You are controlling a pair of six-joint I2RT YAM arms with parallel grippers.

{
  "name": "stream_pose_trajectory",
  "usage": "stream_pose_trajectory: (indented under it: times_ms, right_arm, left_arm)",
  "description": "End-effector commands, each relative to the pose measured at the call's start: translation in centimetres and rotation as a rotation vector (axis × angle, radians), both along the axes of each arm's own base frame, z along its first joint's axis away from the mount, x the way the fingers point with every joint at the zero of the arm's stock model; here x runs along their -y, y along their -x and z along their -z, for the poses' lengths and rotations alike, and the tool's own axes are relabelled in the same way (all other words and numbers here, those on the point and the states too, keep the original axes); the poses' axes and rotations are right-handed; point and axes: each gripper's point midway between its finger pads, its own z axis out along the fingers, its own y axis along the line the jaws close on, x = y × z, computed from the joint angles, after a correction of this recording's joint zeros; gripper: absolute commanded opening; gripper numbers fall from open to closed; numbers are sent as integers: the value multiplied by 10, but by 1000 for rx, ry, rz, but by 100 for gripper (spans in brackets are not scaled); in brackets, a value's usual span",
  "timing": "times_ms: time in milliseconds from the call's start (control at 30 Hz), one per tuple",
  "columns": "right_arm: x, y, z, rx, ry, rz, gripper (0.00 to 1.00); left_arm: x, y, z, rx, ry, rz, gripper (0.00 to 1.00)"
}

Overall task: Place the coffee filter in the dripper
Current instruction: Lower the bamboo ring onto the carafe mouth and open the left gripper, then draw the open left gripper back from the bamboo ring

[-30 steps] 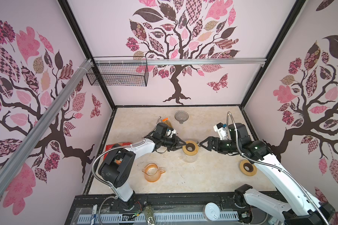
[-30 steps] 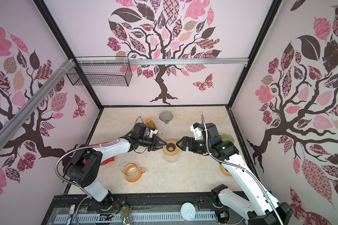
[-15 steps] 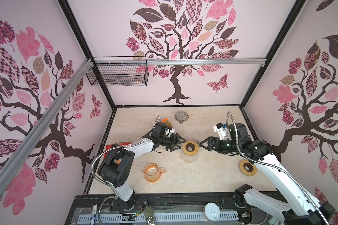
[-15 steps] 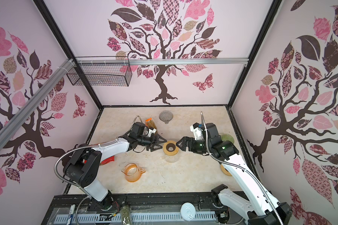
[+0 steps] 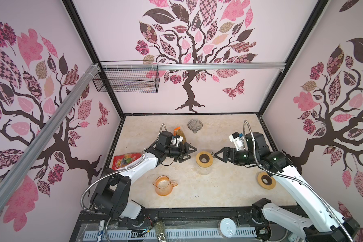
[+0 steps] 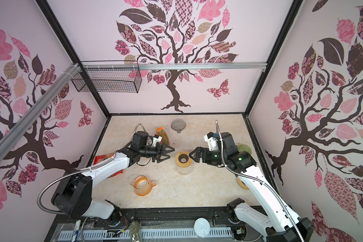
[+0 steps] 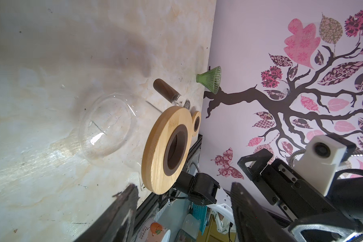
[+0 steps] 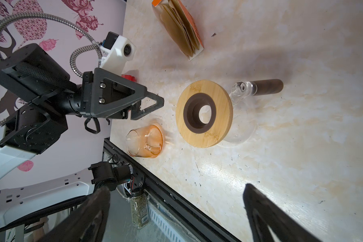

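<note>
One coffee filter pack (image 5: 181, 134) is found at 11 o'clock of the glass server (image 5: 203, 170), its long axis seemingly laid from 11 to 5 o'clock, orange end far. Two drippers are counted, grey dripper (image 5: 195, 125) and green dripper (image 6: 243, 148), and two wooden rings (image 5: 204, 159). Left gripper (image 5: 192, 153) and right gripper (image 5: 216, 156) are held with fingers apart, empty.

The round bamboo dripper ring (image 5: 198, 161), with its dark brown funnel collar, sits level on top of a clear glass carafe (image 5: 203, 170). It is right between the tips of the left pincer (image 5: 193, 153) and the right pincer (image 5: 217, 155), close to both and touched by neither. The tan paper coffee filters (image 8: 176, 25), stacked in an orange-and-white packet (image 8: 194, 29), lie on the tabletop (image 5: 218, 188) just behind the left pincer.
</note>
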Motion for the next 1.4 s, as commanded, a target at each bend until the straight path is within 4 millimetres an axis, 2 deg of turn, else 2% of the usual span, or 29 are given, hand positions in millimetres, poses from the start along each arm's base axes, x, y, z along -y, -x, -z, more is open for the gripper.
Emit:
stream_pose_trajectory:
  times_ms: [0, 233, 433, 1367]
  right_arm:
    - [-1, -2, 1, 6, -2, -9, 100]
    - [0, -2, 2, 2, 4, -6, 100]
    - [-1, -2, 2, 3, 5, -6, 100]
    - [-2, -1, 4, -3, 5, -16, 100]
  left_arm:
    - [5, 11, 12, -33, -21, 11, 75]
    - [23, 15, 17, -44, -25, 50, 74]
    - [25, 15, 18, -49, -24, 54, 74]
    - [38, 8, -2, -23, 17, 61, 74]
